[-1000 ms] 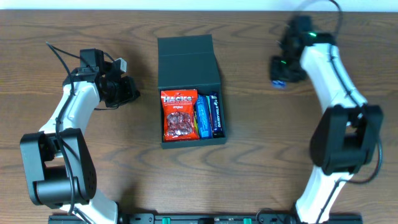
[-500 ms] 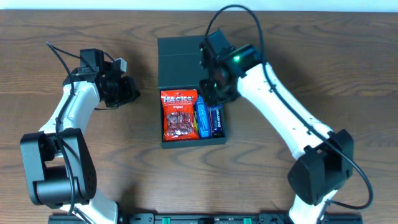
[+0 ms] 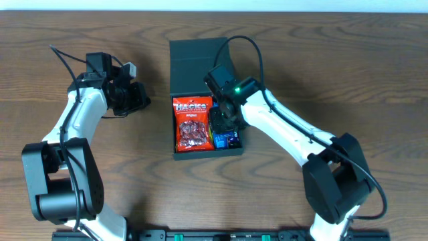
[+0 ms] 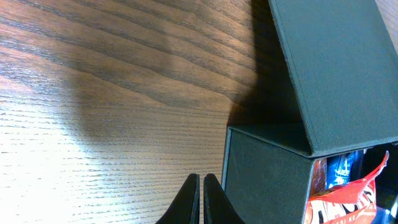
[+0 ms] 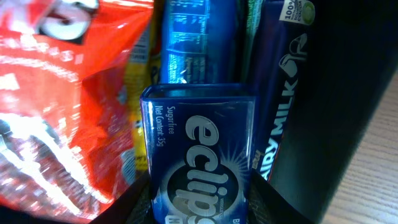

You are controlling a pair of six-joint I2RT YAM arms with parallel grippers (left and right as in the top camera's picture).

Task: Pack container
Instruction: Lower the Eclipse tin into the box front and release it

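The dark teal-green container (image 3: 200,57) stands open at the table's middle, lid flipped back. Inside lie a red Hacks packet (image 3: 192,124), a blue packet (image 5: 199,37) and a Dairy Milk bar (image 5: 283,81). My right gripper (image 3: 224,130) is shut on a blue Eclipse mint tin (image 5: 199,155) and holds it inside the container over the blue packets. The tin also shows in the overhead view (image 3: 226,140). My left gripper (image 4: 201,199) is shut and empty just left of the container's wall (image 4: 267,180), low over the table.
The wooden table (image 3: 348,80) stretches around the container. The left arm (image 3: 80,114) rests at the left side. The container's open lid (image 4: 336,62) fills the upper right of the left wrist view.
My right arm has swung from the far right to the container, carrying the blue tin down inside it. The left arm has not moved.
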